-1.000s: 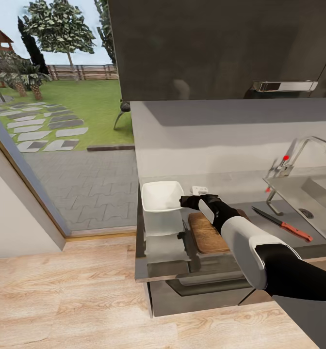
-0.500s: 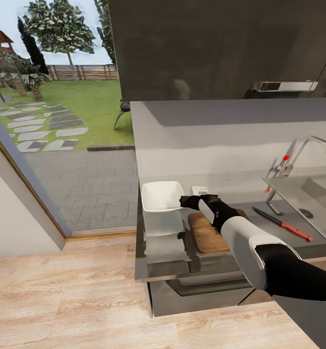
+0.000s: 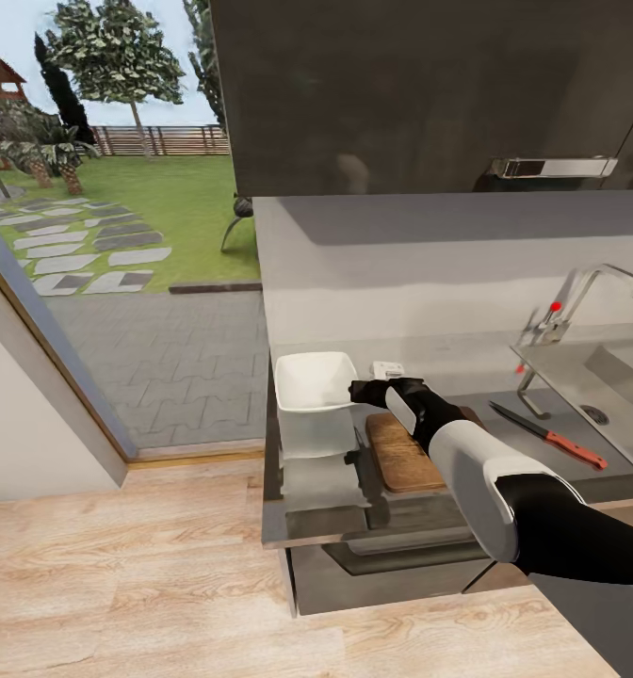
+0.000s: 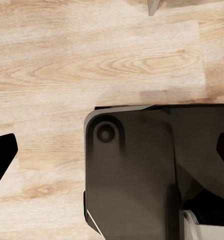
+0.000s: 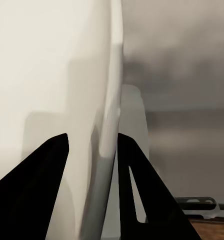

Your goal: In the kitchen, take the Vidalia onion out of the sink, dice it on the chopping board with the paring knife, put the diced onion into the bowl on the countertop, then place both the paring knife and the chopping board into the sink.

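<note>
Across the last second nothing has shifted: the right gripper (image 3: 362,390) stays parked at the right-hand rim of the bowl (image 3: 309,384), and the knife, board and arm sit just as before, so this reads as a pause at the bowl, not progress. In the right wrist view the 2 dark fingers (image 5: 39,175) straddle the bowl's white wall, 1 on each side, with a small gap left, so the claw is partly open around the rim; whether it truly pinches the wall I cannot tell. The chopping board (image 3: 401,457) lies on the countertop (image 3: 321,490) just right of the bowl, under the forearm. The paring knife (image 3: 548,435) rests further right, near the sink (image 3: 627,377). No diced onion is visible. The left gripper's fingers (image 4: 2,157) hang spread wide over the wooden floor (image 4: 92,60), holding nothing.
</note>
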Robot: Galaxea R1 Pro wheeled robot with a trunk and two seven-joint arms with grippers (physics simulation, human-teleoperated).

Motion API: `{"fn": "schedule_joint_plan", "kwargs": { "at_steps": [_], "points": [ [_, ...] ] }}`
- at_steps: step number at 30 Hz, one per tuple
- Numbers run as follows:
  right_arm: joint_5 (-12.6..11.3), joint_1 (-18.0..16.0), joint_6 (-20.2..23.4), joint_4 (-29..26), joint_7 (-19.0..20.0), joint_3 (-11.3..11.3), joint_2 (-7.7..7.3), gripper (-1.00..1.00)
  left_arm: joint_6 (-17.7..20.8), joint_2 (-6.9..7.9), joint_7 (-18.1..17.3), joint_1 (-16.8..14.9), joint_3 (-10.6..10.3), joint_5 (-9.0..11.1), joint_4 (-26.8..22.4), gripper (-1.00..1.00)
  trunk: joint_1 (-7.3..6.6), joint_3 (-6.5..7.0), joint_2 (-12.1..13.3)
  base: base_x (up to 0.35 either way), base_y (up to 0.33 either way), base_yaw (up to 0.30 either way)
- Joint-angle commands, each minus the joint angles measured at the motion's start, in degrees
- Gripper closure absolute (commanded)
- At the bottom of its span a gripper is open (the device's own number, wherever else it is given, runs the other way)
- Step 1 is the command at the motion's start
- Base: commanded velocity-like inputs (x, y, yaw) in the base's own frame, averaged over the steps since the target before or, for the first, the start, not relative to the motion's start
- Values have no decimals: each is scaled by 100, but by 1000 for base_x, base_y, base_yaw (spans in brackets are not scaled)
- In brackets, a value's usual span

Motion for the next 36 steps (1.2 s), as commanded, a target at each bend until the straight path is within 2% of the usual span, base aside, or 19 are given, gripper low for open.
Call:
{"fn": "schedule_joint_plan", "kwargs": {
  "at_steps": [1, 36],
  "points": [
    [-65, -3, 33, -9, -6, 2, -1, -100, -13, 10, 45, -1, -37, 52, -6, -100, 3, -10, -11, 0, 0, 0],
    [-72, -3, 39, -9, -23, 4, 5, -100, -13, 10, 46, -1, -37, 52, -6, -100, 3, -10, -11, 0, 0, 0]
  ]
}}
